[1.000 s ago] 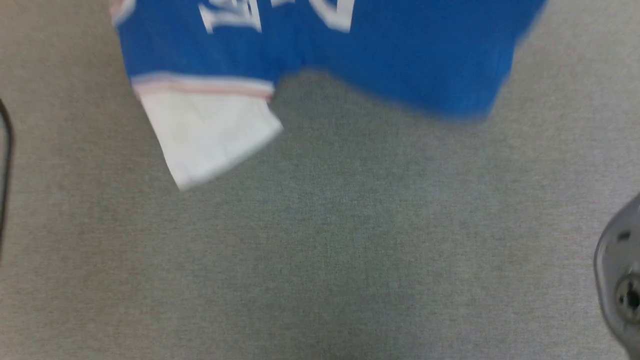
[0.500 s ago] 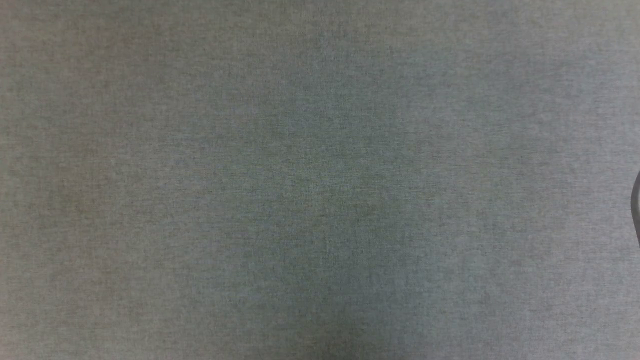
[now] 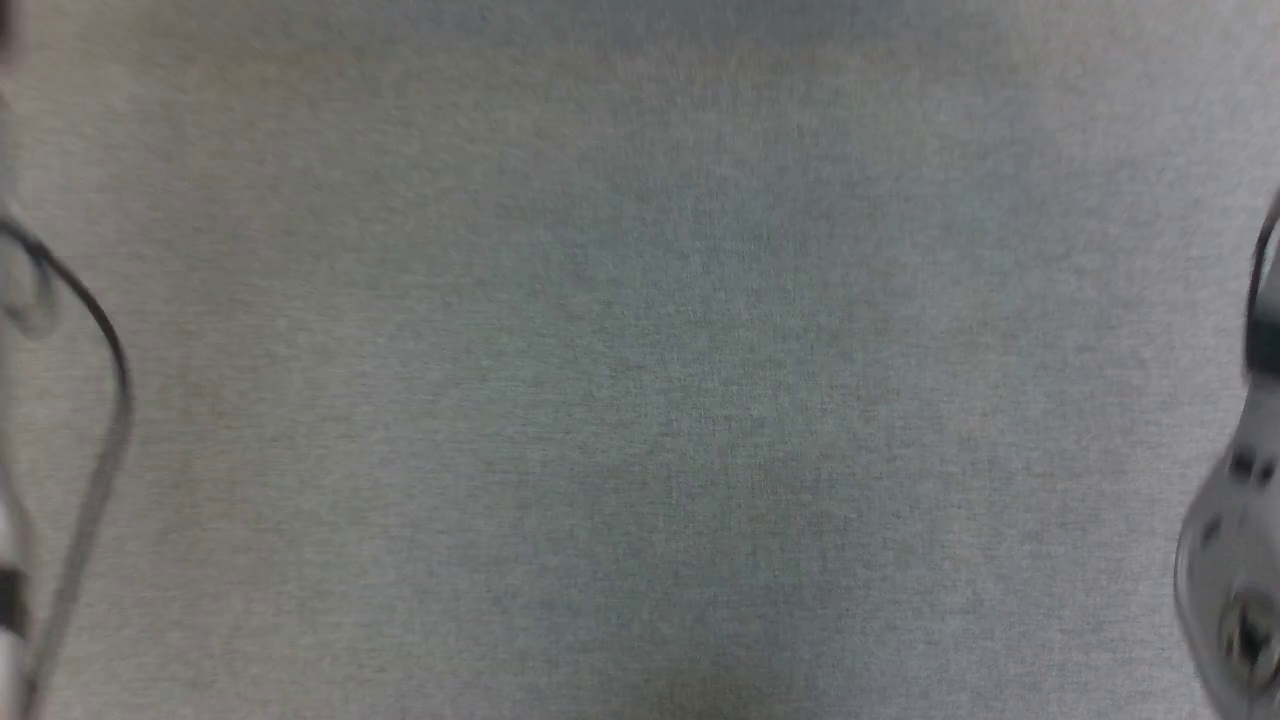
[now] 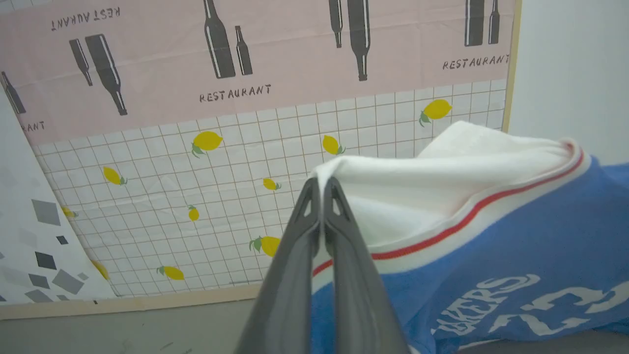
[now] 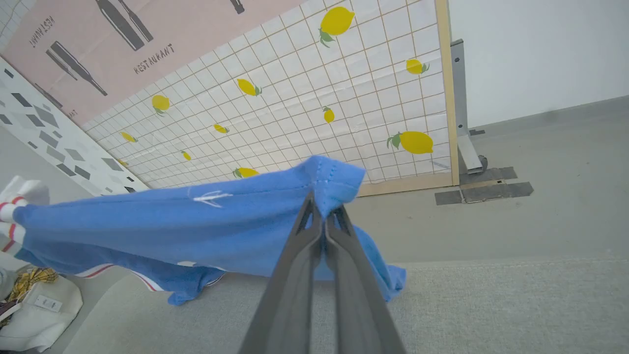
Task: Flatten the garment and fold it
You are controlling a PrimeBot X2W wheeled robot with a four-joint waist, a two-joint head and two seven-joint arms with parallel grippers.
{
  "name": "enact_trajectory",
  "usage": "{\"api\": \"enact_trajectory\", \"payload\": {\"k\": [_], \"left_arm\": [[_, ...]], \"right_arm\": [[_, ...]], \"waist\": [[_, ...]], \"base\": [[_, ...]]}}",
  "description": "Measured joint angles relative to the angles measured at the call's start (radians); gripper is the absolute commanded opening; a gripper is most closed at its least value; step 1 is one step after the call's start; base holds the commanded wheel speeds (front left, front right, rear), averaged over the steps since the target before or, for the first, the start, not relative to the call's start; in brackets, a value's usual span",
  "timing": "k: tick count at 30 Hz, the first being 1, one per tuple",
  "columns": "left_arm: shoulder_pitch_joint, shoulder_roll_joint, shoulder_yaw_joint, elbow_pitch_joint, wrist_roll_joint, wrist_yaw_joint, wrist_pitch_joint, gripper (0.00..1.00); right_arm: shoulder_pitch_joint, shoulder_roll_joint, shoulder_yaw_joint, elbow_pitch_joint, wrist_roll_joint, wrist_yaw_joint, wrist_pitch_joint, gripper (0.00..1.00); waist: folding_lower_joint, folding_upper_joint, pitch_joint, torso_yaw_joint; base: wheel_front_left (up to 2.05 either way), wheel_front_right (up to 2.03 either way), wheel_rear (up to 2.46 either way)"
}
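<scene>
The garment [image 4: 491, 246] is a royal-blue jersey with a white sleeve, red-and-white trim and white lettering. In the left wrist view my left gripper [image 4: 322, 184] is shut on the edge of the white sleeve, which is lifted in front of the wall panel. In the right wrist view my right gripper [image 5: 322, 206] is shut on a stitched blue corner of the garment [image 5: 172, 221]. The cloth stretches away to the left, hanging above the grey table [image 5: 491, 305]. The head view shows the bare grey table [image 3: 640, 400].
A dark cable [image 3: 100, 400] loops at the head view's left edge, and a pale forearm [image 3: 1230, 560] stands at its right edge. Behind the table is a lemon-and-bottle printed panel [image 5: 344, 98] on a metal stand [image 5: 464, 123]. Other clothes [image 5: 29, 300] are piled at lower left.
A second ago the garment hung across the top of the head view; it is now out of that view. The head view itself has shifted, and arm parts now show at both edges.
</scene>
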Motion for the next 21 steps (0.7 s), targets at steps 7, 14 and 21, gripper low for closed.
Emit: {"api": "enact_trajectory", "payload": {"k": [7,14,21], "left_arm": [[0.434,-0.049,0.035,-0.128,-0.106,0.014,-0.047,0.0],[0.892,-0.076,0.021,-0.296,-0.167,0.084,-0.035,0.0],[1.241,-0.102,0.007,-0.398,-0.235,0.15,0.012,0.0]], "right_arm": [[0.415,-0.047,0.029,-0.138,0.175,0.0,-0.035,0.0],[0.827,-0.051,0.061,-0.298,0.227,0.0,-0.076,0.0],[1.131,-0.041,0.058,-0.366,0.225,0.0,-0.131,0.0]], "waist": [[-0.0002,0.0,-0.125,0.02],[-0.0002,0.0,-0.261,0.036],[-0.0003,0.0,-0.375,0.047]], "base": [[0.0,0.0,0.0],[0.0,0.0,0.0],[0.0,0.0,0.0]]}}
